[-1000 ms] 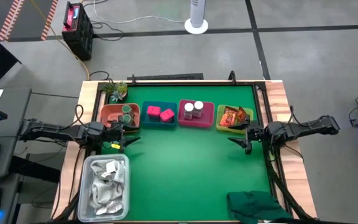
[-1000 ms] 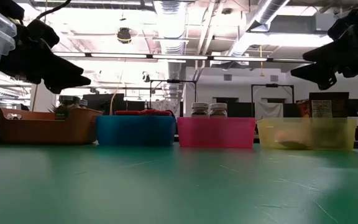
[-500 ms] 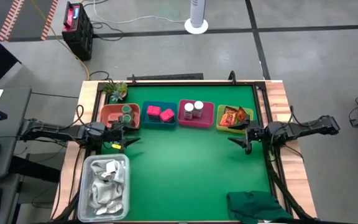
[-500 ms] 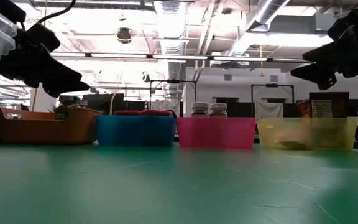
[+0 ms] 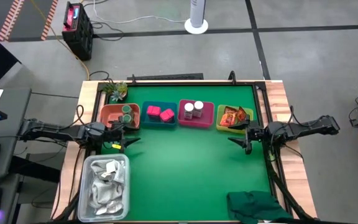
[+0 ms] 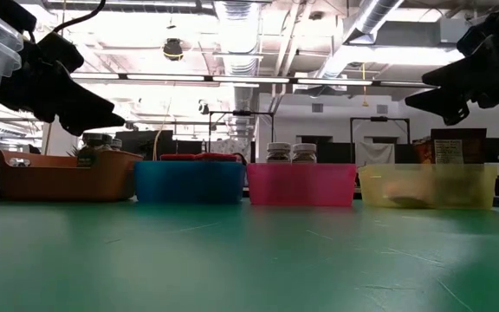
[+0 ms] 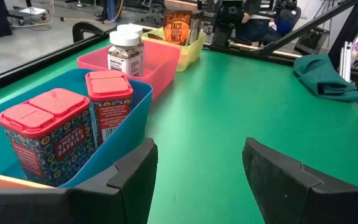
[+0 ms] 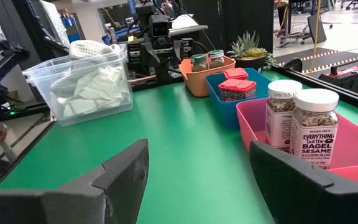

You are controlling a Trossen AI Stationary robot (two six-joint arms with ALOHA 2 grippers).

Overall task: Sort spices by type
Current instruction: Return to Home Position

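All spices sit binned, nothing has moved lately, so I judge sorting done; left gripper and right gripper gape empty.

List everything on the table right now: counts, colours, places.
Green table mat: one, covers the worktop.
Orange plastic bin: one, leftmost of the back row.
Round green-lidded glass jars: two, in the orange bin.
Blue plastic bin: one, second from left.
Red-capped paprika tins: two, in the blue bin.
Pink plastic bin: one, third from left.
White-capped glass jars: two, in the pink bin.
Yellow plastic bin: one, rightmost.
Orange-brown foil packets: count unclear, in the yellow bin.
Clear plastic tub: one, front left.
Grey cloth: a heap, in the tub.
Dark green cloth: one, front right.
Potted plant: one, green, behind the orange bin.
Left arm: dark, left edge, jaws open, empty.
Right arm: dark, right edge, jaws open, empty.
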